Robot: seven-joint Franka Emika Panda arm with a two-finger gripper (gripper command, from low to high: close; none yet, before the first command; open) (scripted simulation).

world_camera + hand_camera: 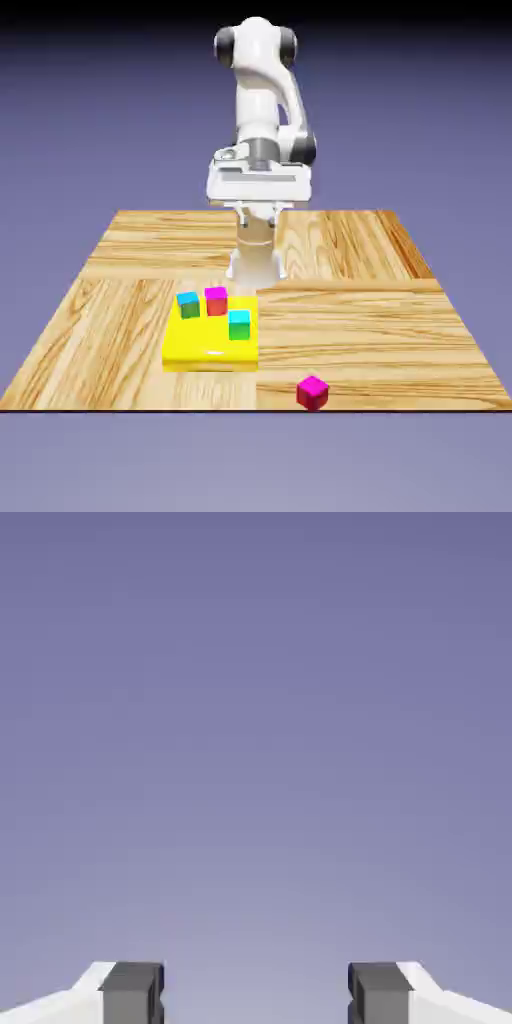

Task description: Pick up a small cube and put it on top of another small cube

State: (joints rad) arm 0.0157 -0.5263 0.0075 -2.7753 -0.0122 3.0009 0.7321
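Exterior view: small crimson-sided cube [312, 393] seen on tabletop [370, 330], at five o'clock from yellow block [210, 345], which is topped by three cubes [239, 325]. Hand view: jaws [256, 994] spread, nothing gripped.

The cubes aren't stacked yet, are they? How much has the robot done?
Nothing looks done: no cube sits on another. Three cubes, the cyan one among them, stand apart on the yellow block, and the dark pink cube is on the table. The gripper is open and empty. Picking up a cube and setting it on another are both left.
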